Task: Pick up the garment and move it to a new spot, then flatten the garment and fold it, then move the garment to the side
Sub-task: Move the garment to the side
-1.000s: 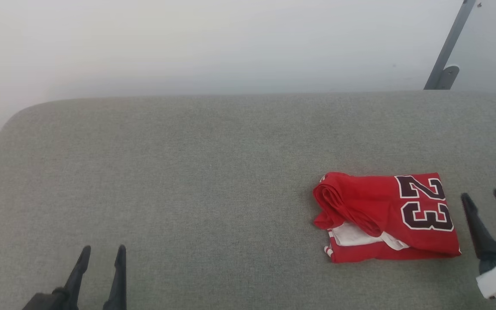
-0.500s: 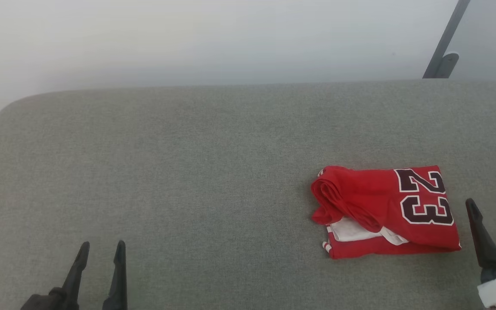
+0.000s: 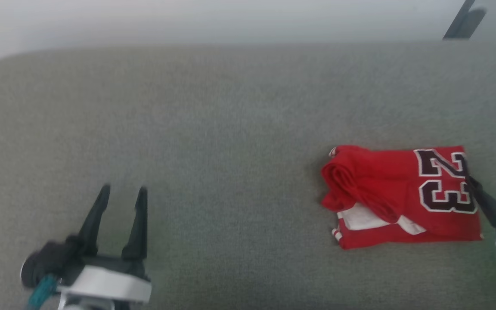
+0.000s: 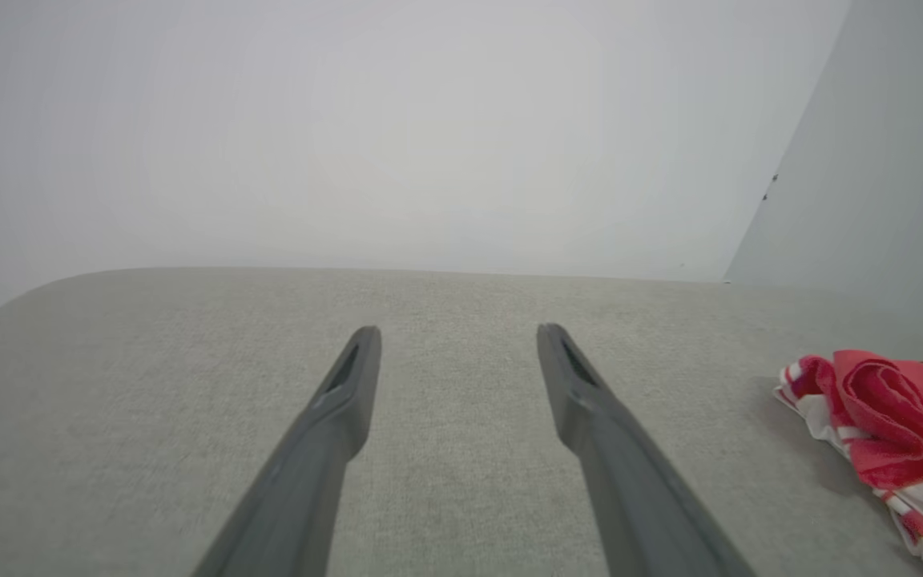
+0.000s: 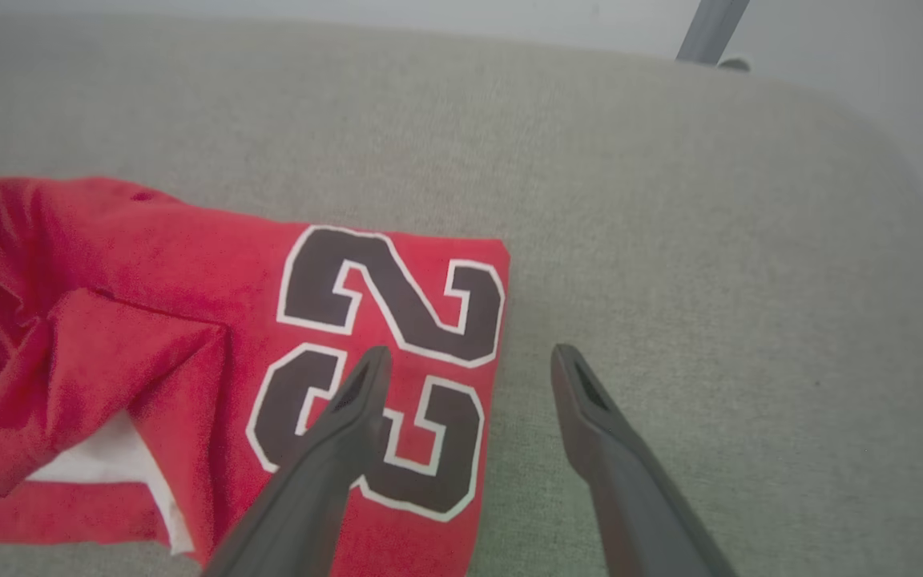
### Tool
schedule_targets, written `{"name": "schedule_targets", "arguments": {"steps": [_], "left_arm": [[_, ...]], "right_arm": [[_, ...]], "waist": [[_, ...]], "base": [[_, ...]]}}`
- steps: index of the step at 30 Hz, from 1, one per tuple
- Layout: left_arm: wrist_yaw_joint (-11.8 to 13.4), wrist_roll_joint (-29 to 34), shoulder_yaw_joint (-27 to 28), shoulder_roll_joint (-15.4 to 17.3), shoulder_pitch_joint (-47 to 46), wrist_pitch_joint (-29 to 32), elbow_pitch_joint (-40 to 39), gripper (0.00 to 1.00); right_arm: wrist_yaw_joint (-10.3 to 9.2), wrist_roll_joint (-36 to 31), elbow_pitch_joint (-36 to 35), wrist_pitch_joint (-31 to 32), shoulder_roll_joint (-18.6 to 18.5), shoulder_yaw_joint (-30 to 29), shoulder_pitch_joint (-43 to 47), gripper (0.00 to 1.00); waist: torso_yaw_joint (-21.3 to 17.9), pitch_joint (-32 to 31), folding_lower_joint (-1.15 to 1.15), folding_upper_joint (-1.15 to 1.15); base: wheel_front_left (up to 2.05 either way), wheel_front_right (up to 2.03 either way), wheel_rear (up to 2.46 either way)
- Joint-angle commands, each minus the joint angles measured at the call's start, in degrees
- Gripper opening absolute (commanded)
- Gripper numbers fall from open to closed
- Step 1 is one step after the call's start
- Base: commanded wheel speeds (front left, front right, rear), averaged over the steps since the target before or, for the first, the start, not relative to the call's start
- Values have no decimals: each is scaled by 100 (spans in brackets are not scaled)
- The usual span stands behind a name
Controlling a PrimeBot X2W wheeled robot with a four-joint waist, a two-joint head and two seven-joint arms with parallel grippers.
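Presently, item one: the right tool is standing with its two dark fingers spread wide, gripping nothing. In the right wrist view, one finger is lying across the garment's maroon number. The other is hanging over bare cloth just beside the garment's edge. Whether either fingertip is touching cannot be told.

Item two: the left tool is likewise gaping and empty, hovering well apart from the garment on its far side.

Item three: the garment is lying as a folded red bundle. The number is showing at the end nearest the right tool. A loose roll of red fabric and a strip of white sleeve are bulging at the opposite end.

Hazards, as judged:
- A finger snagging the garment's edge is likely to peel the top layer back and undo the fold.
- A pinch taking only the upper layer is likely to leave the lower layers dragging.
- The loose roll is liable to spill open under any sideways pull, since the woven surface beneath the garment is looking grippy.

Item four: the table is wearing a grey-green woven covering with rounded corners.

Item five: a plain pale wall is rising beyond the garment, and a grey metal strut is leaning against it.
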Motion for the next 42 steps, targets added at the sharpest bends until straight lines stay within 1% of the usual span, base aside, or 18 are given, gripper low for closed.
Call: {"name": "schedule_targets", "arguments": {"steps": [1, 4, 7, 11, 14, 15, 16, 17, 18, 20, 24, 29, 32, 35, 36, 42], "left_arm": [[-6, -56, -31, 16, -161, -25, 17, 100], [-7, -62, -171, 27, -483, -25, 79, 100], [-6, -68, -278, 17, -783, -25, 130, 100], [-7, -95, -477, 11, -1212, -25, 240, 100], [-6, -112, -554, 49, -1389, -25, 307, 100], [-6, -99, -561, 63, -1451, -25, 321, 100], [-6, -86, -565, 76, -1500, -25, 337, 100], [-7, -78, -565, 98, -1538, -25, 345, 100], [-6, -63, -568, 113, -1576, -25, 353, 100], [-7, -27, -587, 169, -1639, -25, 340, 100], [-6, 22, -637, 329, -1814, -25, 274, 100], [-6, 89, -790, 566, -2234, -25, 161, 100], [-6, 134, -995, 738, -2592, -25, 129, 100], [-6, 154, -1212, 908, -3002, -25, 105, 100], [-6, 154, -1212, 908, -3002, -25, 105, 100], [-6, 164, -1627, 1164, -3884, -25, 127, 100]], "right_arm": [[2, 91, -26, 221, -78, 100, -118, 100], [2, 476, -87, 1194, -451, 379, -394, 100], [1, 805, -128, 1921, -682, 494, -642, 100], [1, 1090, -78, 2713, -738, 634, -830, 100], [1, 1188, -93, 2968, -657, 728, -712, 100], [1, 1211, -128, 2965, -634, 720, -697, 96], [0, 1218, -175, 2914, -610, 711, -689, 38], [0, 1212, -207, 2837, -593, 679, -686, 13], [0, 1224, -194, 2767, -563, 612, -677, 0], [-6, 1206, -222, 2577, -560, 460, -675, 0], [-42, 1143, -203, 2122, -695, -50, -721, 0], [0, 1048, -175, 1582, -863, -721, -860, 0], [0, 876, 64, 1298, -1018, -1118, -999, 0], [0, 727, 429, 1036, -1124, -1367, -1252, 0], [0, 727, 429, 1036, -1124, -1367, -1252, 0], [0, 607, 1371, 493, -1187, -1645, -2050, 0]], "waist": [[69, 321, 0, 1], [131, 629, 0, 1], [186, 930, 0, 1], [321, 1353, 0, 1], [380, 1525, 0, 1], [381, 1577, 0, 1], [375, 1612, 0, 1], [352, 1647, 0, 1], [322, 1671, 0, 1], [228, 1713, 0, 1], [-41, 1861, 0, 1], [-428, 2171, 0, 1], [-625, 2396, 0, 1], [-804, 2664, 0, 1], [-804, 2664, 0, 1], [-916, 3179, 0, 1]], "base": [[0, 0, 0], [0, 0, 0], [0, 0, 0], [0, 0, 0], [0, 0, 0], [0, 0, 0], [0, 0, 0], [0, 0, 0], [0, 0, 0], [0, 0, 0], [0, 0, 0], [0, 0, 0], [0, 0, 0], [0, 0, 0], [0, 0, 0], [0, 0, 0]]}}
